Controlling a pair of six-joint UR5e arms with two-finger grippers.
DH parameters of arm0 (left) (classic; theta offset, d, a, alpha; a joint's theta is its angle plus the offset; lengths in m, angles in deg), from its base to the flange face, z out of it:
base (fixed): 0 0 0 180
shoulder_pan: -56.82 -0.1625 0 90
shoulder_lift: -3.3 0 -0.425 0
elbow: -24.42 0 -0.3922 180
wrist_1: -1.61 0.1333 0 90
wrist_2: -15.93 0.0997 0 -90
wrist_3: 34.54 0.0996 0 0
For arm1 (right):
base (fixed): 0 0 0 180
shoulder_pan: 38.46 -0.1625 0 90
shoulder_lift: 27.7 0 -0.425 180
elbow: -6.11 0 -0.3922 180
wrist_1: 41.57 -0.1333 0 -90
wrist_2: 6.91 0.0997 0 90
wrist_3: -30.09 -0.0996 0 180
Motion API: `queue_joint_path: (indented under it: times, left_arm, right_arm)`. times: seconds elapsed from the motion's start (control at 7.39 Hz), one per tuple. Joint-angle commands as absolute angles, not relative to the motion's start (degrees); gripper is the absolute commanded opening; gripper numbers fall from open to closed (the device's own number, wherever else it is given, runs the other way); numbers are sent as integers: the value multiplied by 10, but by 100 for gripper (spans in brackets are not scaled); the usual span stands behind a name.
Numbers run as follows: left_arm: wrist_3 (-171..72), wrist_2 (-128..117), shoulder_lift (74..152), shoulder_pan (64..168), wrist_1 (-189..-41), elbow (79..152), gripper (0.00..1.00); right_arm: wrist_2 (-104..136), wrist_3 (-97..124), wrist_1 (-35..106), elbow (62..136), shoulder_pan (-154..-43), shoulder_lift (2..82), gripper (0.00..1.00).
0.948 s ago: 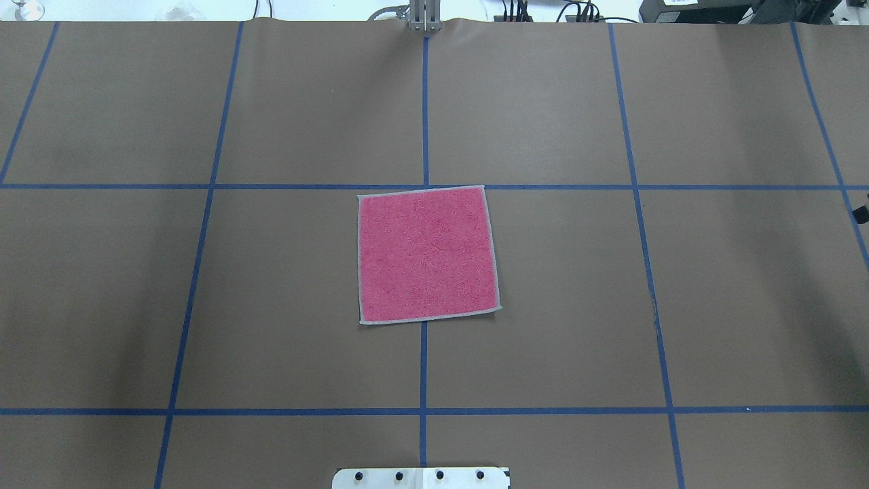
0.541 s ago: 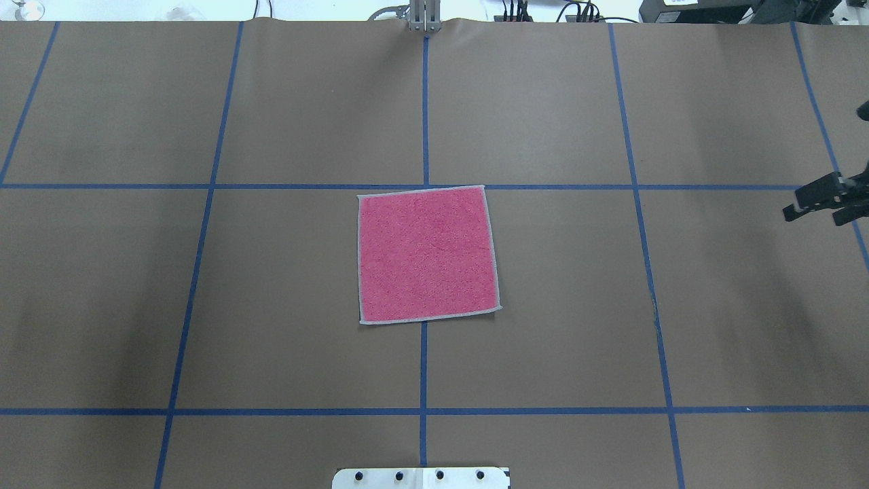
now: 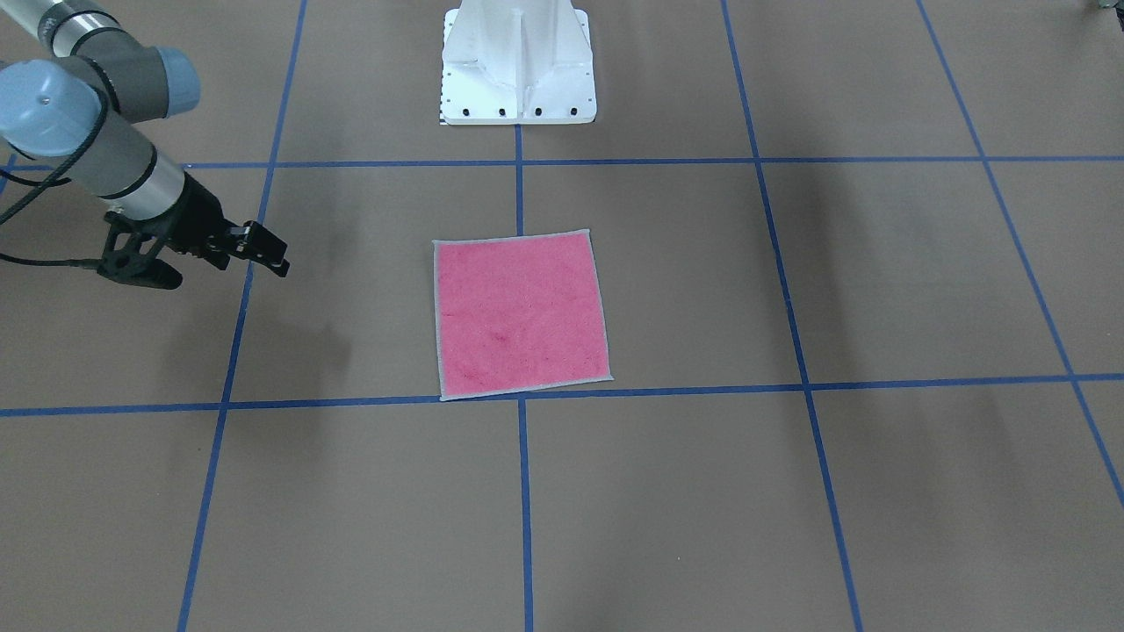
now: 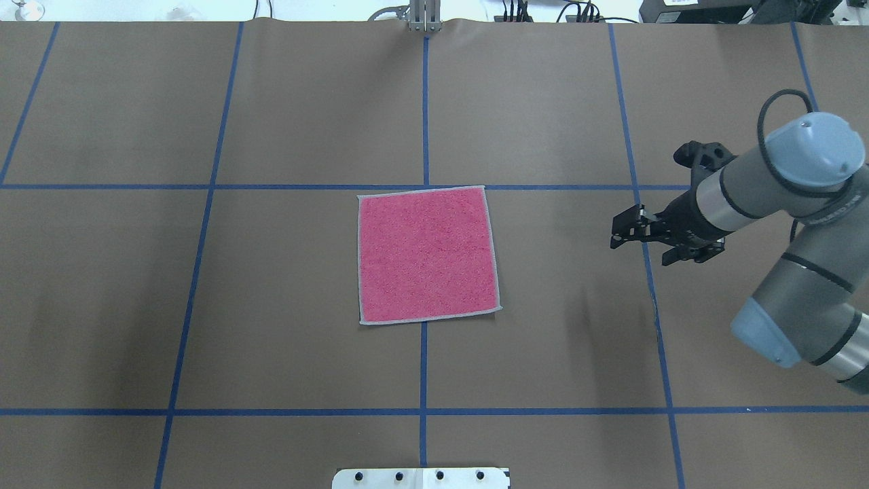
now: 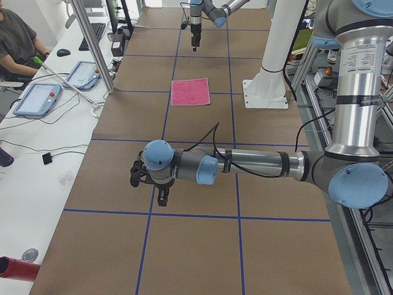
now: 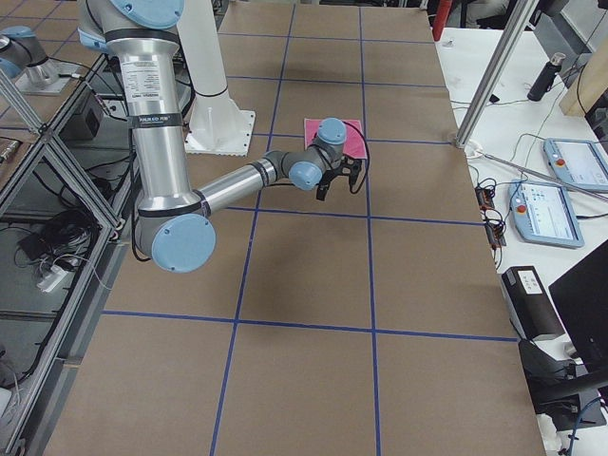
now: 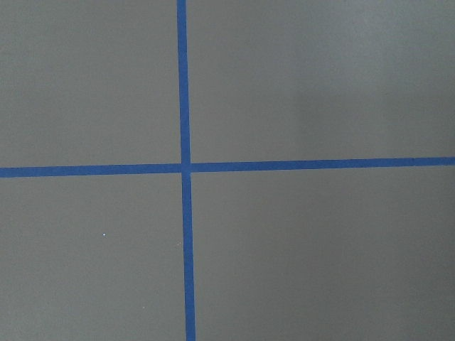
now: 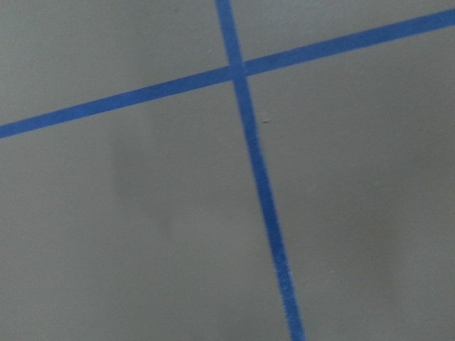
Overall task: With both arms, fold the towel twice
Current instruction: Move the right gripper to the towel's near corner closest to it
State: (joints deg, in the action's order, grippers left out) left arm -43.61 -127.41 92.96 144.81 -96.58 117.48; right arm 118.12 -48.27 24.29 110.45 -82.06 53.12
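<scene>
Bright even light, right arm (image 4: 740, 187) casts soft shadow, right wrist view blurry

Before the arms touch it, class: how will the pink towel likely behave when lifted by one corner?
The towel lies flat, so probably floppy: it should drape from a pinched corner. Its terry pile looks grippy, unlikely to slip. Thin, so likely light.

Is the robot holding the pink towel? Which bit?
Nothing is held. The towel lies flat, untouched. The right gripper is open and empty, well apart from it; the left gripper is far off too.
</scene>
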Motion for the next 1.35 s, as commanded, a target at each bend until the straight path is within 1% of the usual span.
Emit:
queue_joint_path:
  times: [0.0,0.14,0.27,0.41,0.54,0.68,0.81,0.95,1.08,1.22]
  left_arm:
    - [-492,-1289,929,1419,-1013,1178,100]
    - [-587,-1289,931,1406,-1056,1180,100]
    - [-688,-1285,931,1367,-1125,1179,100]
    - [-793,-1284,937,1335,-1149,1180,100]
    - [-848,-1281,945,1302,-1167,1190,100]
    - [-911,-1252,973,1266,-1169,1207,100]
    - [-930,-1230,993,1232,-1167,1221,100]
    - [-1029,-1223,998,1214,-1169,1234,100]
    - [-1114,-1219,1002,1170,-1169,1264,100]
    - [-1152,-1162,1013,1121,-1167,1286,100]
  right_arm:
    - [1095,-602,243,1110,-733,478,100]
    - [1052,-654,246,1109,-698,453,100]
    - [1047,-705,248,1108,-677,438,100]
    - [1032,-749,248,1109,-659,426,100]
    - [966,-788,251,1103,-627,414,98]
    - [952,-817,266,1103,-622,406,98]
    - [948,-840,277,1101,-616,401,92]
    - [946,-841,289,1101,-613,400,88]
    - [932,-841,290,1094,-608,398,85]
    - [922,-841,291,1088,-604,394,81]
